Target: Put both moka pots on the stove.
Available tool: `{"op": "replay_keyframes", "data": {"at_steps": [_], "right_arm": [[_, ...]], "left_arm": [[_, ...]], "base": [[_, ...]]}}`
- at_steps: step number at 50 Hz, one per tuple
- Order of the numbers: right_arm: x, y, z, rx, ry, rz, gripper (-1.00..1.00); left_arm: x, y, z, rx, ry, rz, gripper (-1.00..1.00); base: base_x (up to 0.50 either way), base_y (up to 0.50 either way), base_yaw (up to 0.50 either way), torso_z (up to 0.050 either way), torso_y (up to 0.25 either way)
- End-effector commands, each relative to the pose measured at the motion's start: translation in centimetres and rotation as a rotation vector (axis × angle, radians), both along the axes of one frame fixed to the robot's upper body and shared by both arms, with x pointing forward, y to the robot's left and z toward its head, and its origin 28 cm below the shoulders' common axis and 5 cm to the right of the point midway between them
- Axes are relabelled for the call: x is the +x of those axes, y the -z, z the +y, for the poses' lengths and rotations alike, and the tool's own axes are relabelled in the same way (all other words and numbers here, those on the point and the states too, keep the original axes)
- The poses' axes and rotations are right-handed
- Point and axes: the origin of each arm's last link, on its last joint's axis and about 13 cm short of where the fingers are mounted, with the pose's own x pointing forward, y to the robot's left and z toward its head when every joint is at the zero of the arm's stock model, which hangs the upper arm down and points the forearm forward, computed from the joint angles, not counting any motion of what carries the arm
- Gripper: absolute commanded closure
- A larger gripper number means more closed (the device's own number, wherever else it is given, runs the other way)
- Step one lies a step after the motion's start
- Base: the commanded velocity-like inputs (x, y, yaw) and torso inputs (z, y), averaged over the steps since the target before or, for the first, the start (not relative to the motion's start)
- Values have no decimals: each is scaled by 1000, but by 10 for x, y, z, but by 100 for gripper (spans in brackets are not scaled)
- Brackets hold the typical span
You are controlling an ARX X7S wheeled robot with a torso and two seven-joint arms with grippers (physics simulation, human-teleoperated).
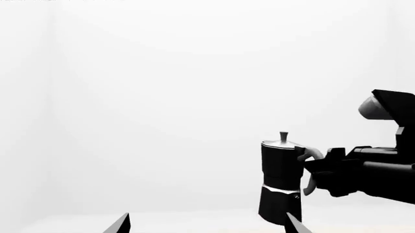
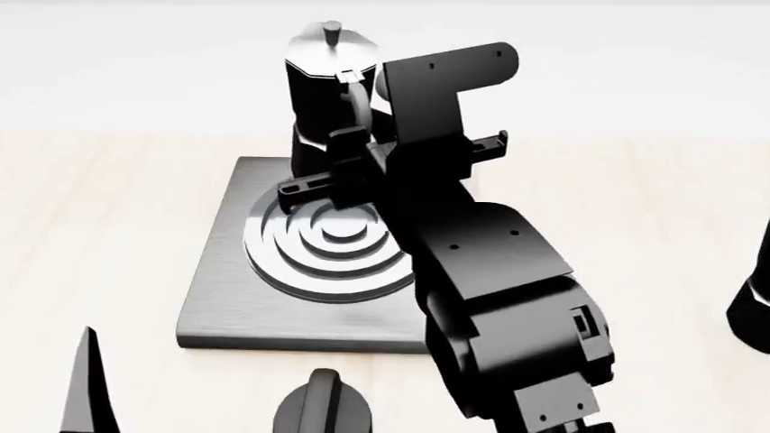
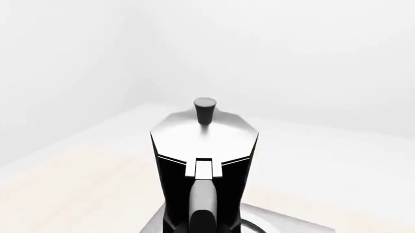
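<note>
One moka pot (image 2: 323,86) stands upright over the far edge of the stove (image 2: 223,302), behind the ring burner (image 2: 331,239). I cannot tell whether it rests on the slab. My right gripper (image 2: 349,149) is shut on the pot's curved handle (image 3: 203,206). In the left wrist view the same pot (image 1: 281,179) shows with the right gripper (image 1: 321,170) around its handle. My left gripper (image 1: 207,225) is open and empty, low and near the front left. A black shape (image 2: 752,311) cut off by the right edge may be the second moka pot.
A short black round knob (image 2: 319,406) sits on the wooden table (image 2: 96,225) just in front of the stove. One of the left gripper's fingers (image 2: 90,388) stands to the left of it. My right arm (image 2: 493,289) crosses the stove's right side.
</note>
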Motion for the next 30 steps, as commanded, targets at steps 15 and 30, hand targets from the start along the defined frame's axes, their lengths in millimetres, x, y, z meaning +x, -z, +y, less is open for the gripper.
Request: {"op": "replay_keyframes", "data": {"at_steps": [15,30], "right_arm": [[4,22,23,-14,-55,-3,100],[3,25,22,-19,-49,-2,100]], "left_arm": [[-3,0,1,18,32,-40,-100],[-2,2,0,28,29,-39,-100]], "base": [[0,0,0,0,1],[0,0,0,0,-84]]}}
